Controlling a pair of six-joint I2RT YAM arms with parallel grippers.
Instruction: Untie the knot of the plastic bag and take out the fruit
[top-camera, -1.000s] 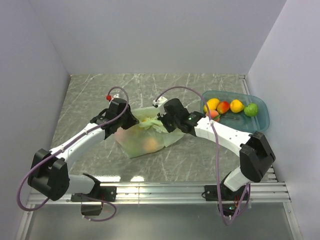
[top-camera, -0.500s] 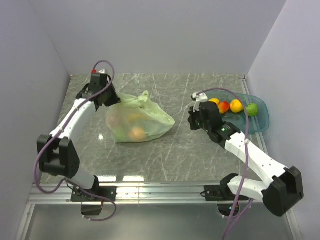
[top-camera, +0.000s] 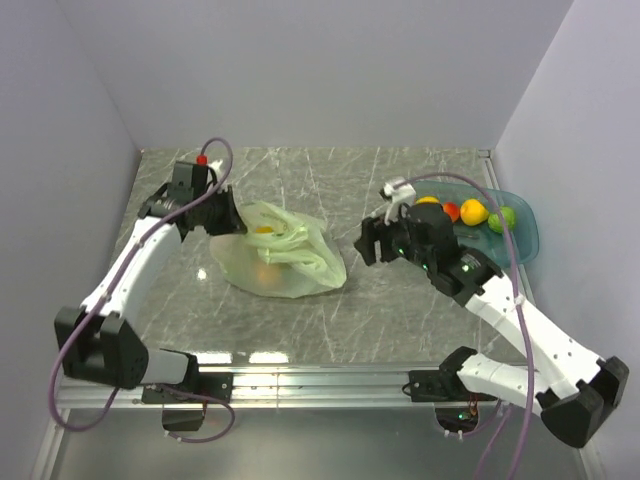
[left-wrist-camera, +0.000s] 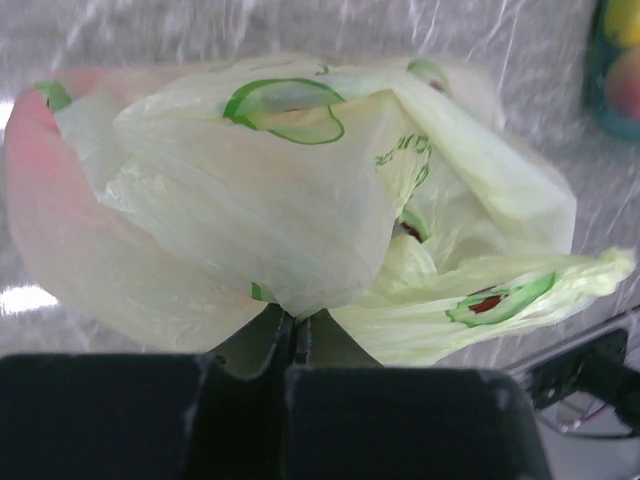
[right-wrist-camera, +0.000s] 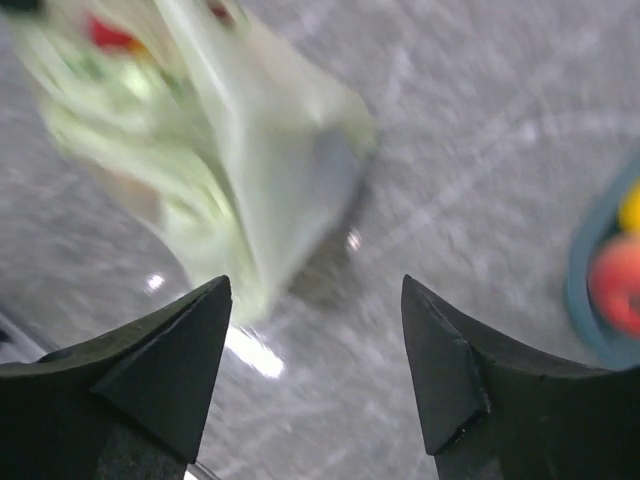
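Thin, translucent pale green plastic bag (top-camera: 285, 260) lies slumped on the grey marble table (top-camera: 330, 180), with crumpled folds on top. Left gripper (left-wrist-camera: 292, 335) sits at the bag's left edge, jaws clamped tight on a fold of its film. I can't tell whether that fold is the knot. Yellow and orange fruit (top-camera: 263, 230) shows through the film, inside the bag. Right gripper (right-wrist-camera: 315, 288) hovers right of the bag, apart from it, jaws spread wide and holding nothing, bare marble underneath. Further right of the bag is a shallow blue plastic tray (top-camera: 530, 240) with yellow, red and green pieces (top-camera: 472, 211). The right arm's wrist and cable (top-camera: 440, 182) overlap its left rim.
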